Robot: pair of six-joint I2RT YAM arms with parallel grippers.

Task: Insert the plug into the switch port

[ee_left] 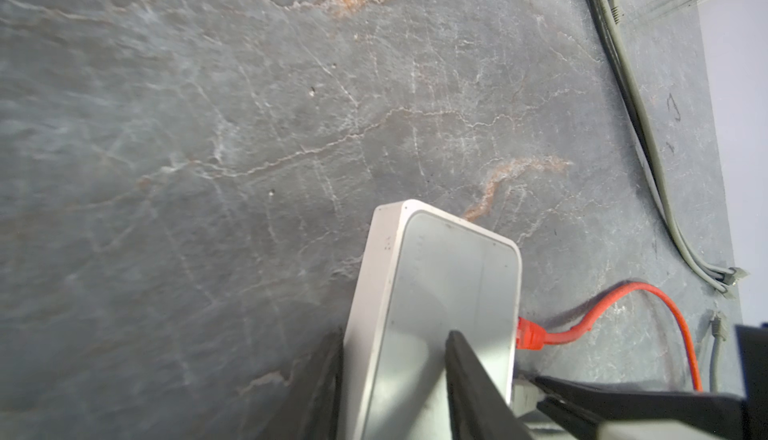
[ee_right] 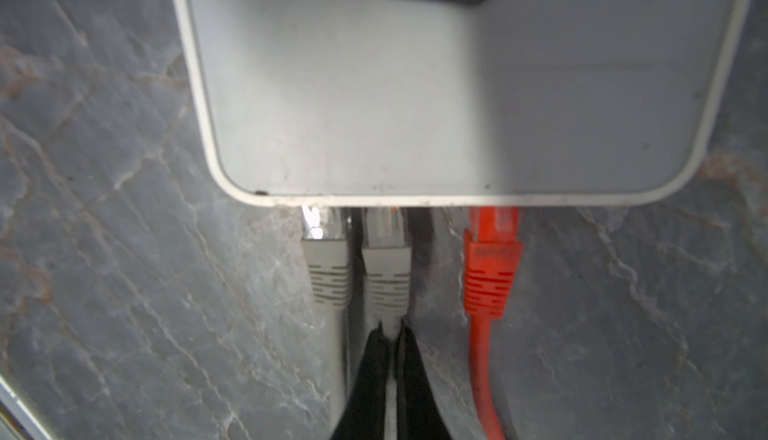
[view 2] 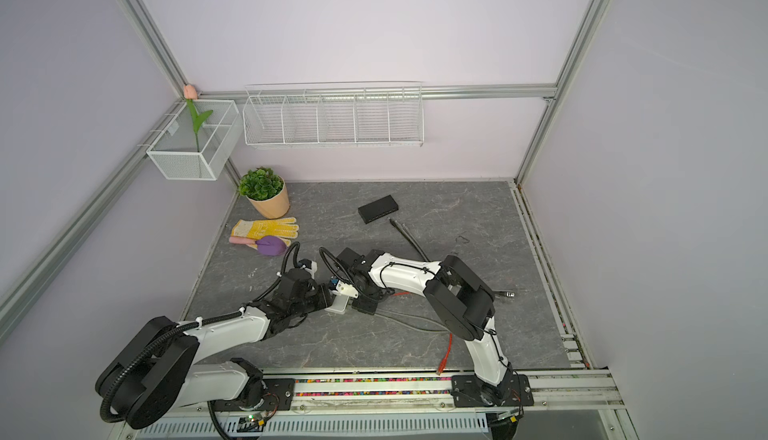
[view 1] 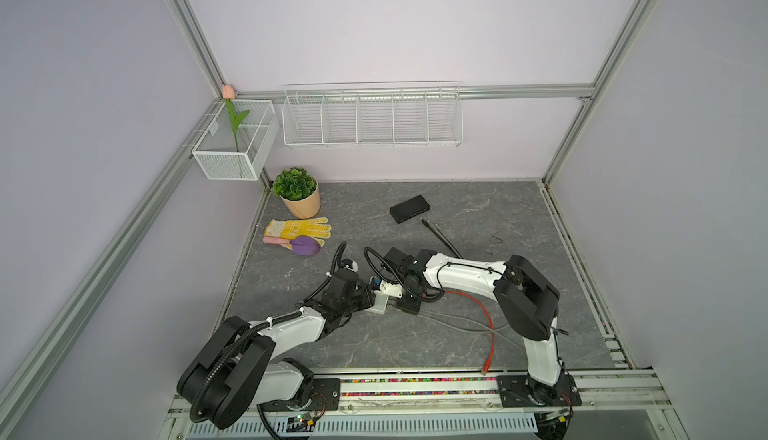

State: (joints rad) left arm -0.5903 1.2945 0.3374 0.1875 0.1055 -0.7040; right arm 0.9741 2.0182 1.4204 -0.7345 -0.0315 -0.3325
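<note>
Insertion step, late by my read. On the tabletop (view 1: 374, 346), the switch (ee_right: 415, 105) sits in the front half, left of centre. The left gripper (ee_left: 395, 346) is part-open and clamped across its body. The right gripper (ee_right: 392, 332) is pinched tight on the boot tail of the grey plug (ee_right: 386, 259), nose at a port beside the orange plug (ee_right: 490, 267). Next: straight push along the port axis. Can't tell if it's latched.
</note>
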